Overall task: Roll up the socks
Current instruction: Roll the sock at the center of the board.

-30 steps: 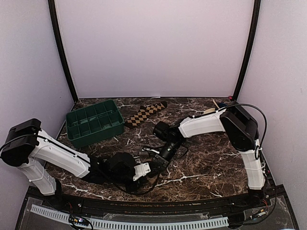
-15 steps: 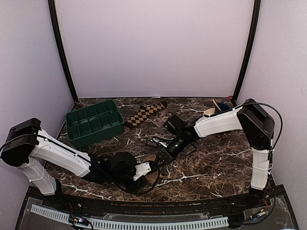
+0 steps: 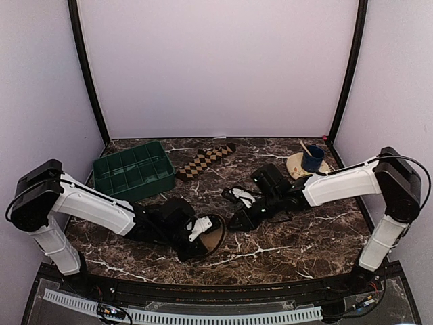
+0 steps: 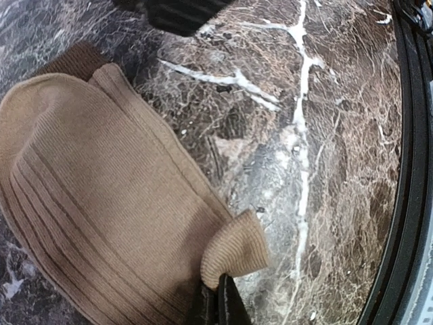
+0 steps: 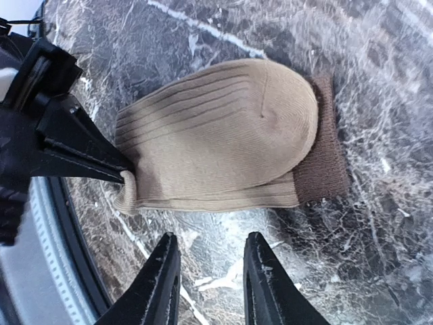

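The left gripper point(image 4: 218, 302) is pressed together on a corner of the tan sock point(image 4: 101, 217), pinching a small curl of the ribbed fabric at the sock's near edge. That sock lies flat on the marble table point(image 3: 304, 230) at the near middle, folded over on itself, with its darker brown cuff point(image 5: 326, 152) sticking out from under the fold on the side away from the left gripper. The right gripper point(image 5: 211, 244) is spread, with nothing between its fingers, and hangs over bare marble just to the right of the sock; from the right wrist the sock lies just beyond the fingertips, and whether they touch the marble cannot be told. From above, the two grippers face each other across the tan sock, the left arm low along the near left and the right arm reaching in from the right. The checkered sock point(image 3: 205, 160) lies stretched out at the far middle, well apart from both grippers, just right of a green tray point(image 3: 135, 191). A blue cup point(image 3: 312, 158) stands on a plate point(image 3: 296, 167) at the far right.
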